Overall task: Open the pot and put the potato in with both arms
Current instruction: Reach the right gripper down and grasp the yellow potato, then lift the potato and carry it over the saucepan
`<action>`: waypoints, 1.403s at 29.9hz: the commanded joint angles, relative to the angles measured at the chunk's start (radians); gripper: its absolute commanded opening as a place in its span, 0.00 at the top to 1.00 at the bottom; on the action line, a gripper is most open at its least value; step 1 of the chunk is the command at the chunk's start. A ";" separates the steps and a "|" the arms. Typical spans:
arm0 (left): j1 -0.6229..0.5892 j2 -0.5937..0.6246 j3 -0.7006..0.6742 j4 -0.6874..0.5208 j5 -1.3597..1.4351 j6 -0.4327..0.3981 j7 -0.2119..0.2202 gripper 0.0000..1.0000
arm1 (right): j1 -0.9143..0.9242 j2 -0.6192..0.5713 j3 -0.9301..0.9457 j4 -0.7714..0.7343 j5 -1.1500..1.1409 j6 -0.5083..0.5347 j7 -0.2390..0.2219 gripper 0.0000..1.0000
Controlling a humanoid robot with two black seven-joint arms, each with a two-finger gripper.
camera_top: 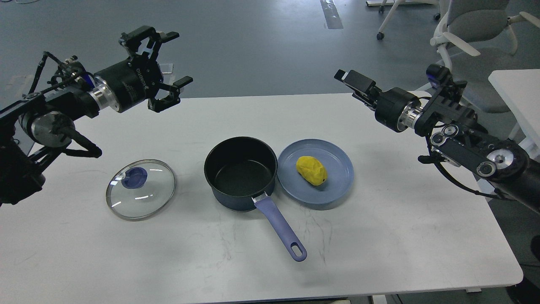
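A dark blue pot [240,171] stands open and empty at the table's middle, its lilac handle [280,228] pointing toward me. Its glass lid [140,189] with a blue knob lies flat on the table to the pot's left. A yellow potato [311,169] lies on a blue plate [339,188] that touches the pot's right side. My left gripper [171,59] is open and empty, in the air over the table's far left edge. My right gripper [353,82] hovers over the far right part of the table, beyond the plate, seen edge-on so its fingers cannot be told apart.
The white table [379,236] has its far edge just behind both grippers. A grey office chair [472,25] and a second white table [519,93] stand at the far right, close to my right arm.
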 commanded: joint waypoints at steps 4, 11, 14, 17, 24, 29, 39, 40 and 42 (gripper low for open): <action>0.017 -0.006 0.000 -0.002 0.000 0.000 -0.007 0.02 | 0.043 -0.001 -0.188 0.000 -0.151 -0.056 0.013 0.01; 0.044 -0.003 -0.026 -0.007 0.002 0.000 -0.014 0.02 | 0.073 0.008 -0.356 0.049 -0.253 -0.062 0.024 0.01; 0.060 0.002 -0.040 -0.005 0.002 0.000 -0.013 0.02 | 0.081 0.023 -0.403 0.047 -0.257 -0.064 0.024 0.01; 0.072 0.005 -0.044 -0.005 0.002 0.000 -0.013 0.02 | 0.087 0.074 -0.444 0.035 -0.263 -0.064 0.024 0.01; 0.083 0.015 -0.057 -0.005 0.000 0.000 -0.014 0.02 | 0.084 0.157 -0.472 -0.066 -0.266 -0.062 0.022 0.03; 0.104 0.018 -0.072 -0.005 0.003 0.000 -0.014 0.02 | 0.086 0.189 -0.515 -0.108 -0.272 -0.065 0.022 0.06; 0.130 0.020 -0.078 -0.050 0.002 0.000 -0.016 0.02 | 0.086 0.187 -0.544 -0.111 -0.289 -0.068 0.034 0.67; 0.130 0.020 -0.078 -0.050 0.002 0.000 -0.016 0.02 | 0.086 0.187 -0.544 -0.111 -0.289 -0.068 0.039 0.68; 0.130 0.020 -0.078 -0.050 0.002 0.000 -0.016 0.02 | 0.086 0.187 -0.544 -0.118 -0.289 -0.068 0.045 0.68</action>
